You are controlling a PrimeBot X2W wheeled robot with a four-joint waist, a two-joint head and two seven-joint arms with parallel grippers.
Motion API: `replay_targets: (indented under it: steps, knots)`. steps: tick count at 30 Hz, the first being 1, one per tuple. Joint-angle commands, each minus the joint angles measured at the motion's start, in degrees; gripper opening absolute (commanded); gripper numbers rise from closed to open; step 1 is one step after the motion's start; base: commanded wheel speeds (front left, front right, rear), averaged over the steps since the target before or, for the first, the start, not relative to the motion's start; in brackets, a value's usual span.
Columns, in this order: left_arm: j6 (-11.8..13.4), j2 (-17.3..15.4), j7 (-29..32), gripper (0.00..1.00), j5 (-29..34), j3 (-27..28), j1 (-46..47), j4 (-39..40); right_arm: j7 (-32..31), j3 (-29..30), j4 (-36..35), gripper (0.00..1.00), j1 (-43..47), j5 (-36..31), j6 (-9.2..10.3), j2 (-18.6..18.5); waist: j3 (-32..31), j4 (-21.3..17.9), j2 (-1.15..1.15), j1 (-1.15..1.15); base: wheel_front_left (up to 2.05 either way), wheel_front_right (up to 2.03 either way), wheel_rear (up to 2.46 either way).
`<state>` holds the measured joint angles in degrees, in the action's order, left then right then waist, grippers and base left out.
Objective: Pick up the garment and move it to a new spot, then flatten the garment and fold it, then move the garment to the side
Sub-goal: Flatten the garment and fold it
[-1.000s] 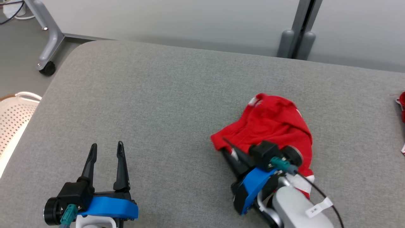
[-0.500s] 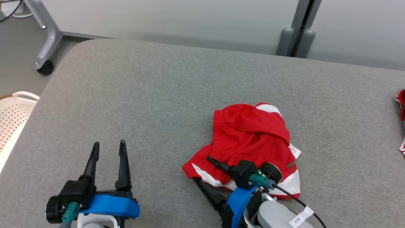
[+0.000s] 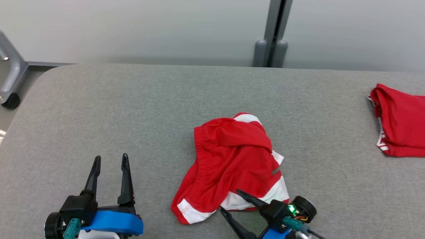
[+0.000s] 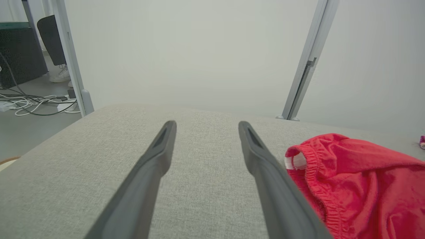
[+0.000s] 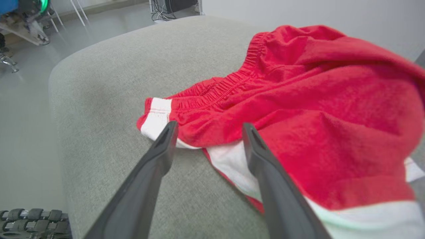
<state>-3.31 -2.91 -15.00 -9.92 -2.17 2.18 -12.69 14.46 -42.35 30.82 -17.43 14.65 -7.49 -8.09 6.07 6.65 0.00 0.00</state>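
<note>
The red garment (image 3: 232,162) lies crumpled at the lower middle of the head view on the grey fabric bench (image 3: 132,109). Its white-trimmed hem is turned towards the right end effector (image 3: 229,199), whose fingers stand spread at that hem with nothing pinched between them. The left end effector (image 3: 111,156), at lower left, is likewise spread and empty, well apart from the cloth. The move to a new spot looks done (the garment rests free), while flattening, folding and setting aside all remain. A second red garment (image 3: 401,122) lies at the right edge. Beyond the bench stand a pale partition wall (image 3: 132,30) and a grey post (image 3: 274,33); a castor (image 3: 11,100) shows far left.
</note>
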Motion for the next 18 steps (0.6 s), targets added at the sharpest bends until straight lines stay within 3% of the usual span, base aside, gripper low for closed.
replay_targets:
  steps: [1,3,9,18]
  knots:
    - [0.1,0.0,-0.2,1.0,0.4,0.3,-0.5,0.2,0.3,1.5,-1.8,1.0,1.7,-0.4,-0.01,-0.8,-0.6,-1.1,0.0,0.0,0.0,0.0,0.0]
    - [0.1,0.0,-0.2,1.0,0.4,0.5,-0.5,0.3,0.4,2.9,-3.2,1.0,2.5,-0.5,-0.01,-1.2,-0.7,-1.6,0.0,0.0,0.0,0.0,0.0]
    - [0.0,0.0,-0.2,1.0,1.0,0.9,-1.4,0.7,0.0,14.2,-10.9,1.0,7.4,-1.4,-0.01,-2.3,-1.1,-4.3,0.0,0.0,0.0,0.0,0.0]
    - [-0.2,0.0,-0.2,1.0,1.7,1.2,-1.6,0.9,-2.1,30.6,-19.4,1.0,15.2,-4.1,-0.01,-0.4,-1.3,-6.2,0.0,0.0,0.0,0.0,0.0]
